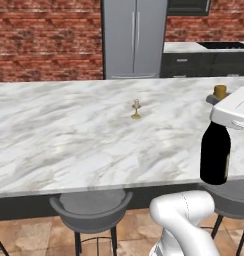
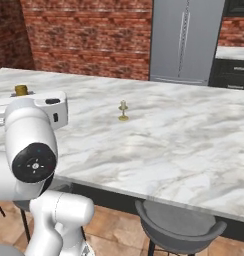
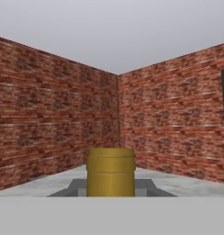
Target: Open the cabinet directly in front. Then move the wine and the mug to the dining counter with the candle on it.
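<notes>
Jaws closed on gold-capped neck of wine [image 1: 215, 155], bottle upright over near right edge of marble table [image 1: 69, 145]. One candle [image 1: 136, 109] stood mid-table, well apart to left. Left base view showed dark bottle body; right base view just its cap behind hand. Hand view: cap against brick walls. No label readable.

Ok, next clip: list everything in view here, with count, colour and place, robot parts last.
wine: one, near-black bottle with gold cap, upright at the near right edge of the counter, neck in the gripper.
candle: one, gold holder, mid-counter, apart from the bottle.
dining counter: one, white-grey veined marble, across the foreground.
stools: at least three, grey, under the near edge.
refrigerator: one, grey steel, against the brick wall.
kitchen counter: one, dark cabinets, far right.
gripper: one, white, fingers closed on the bottle neck.
</notes>
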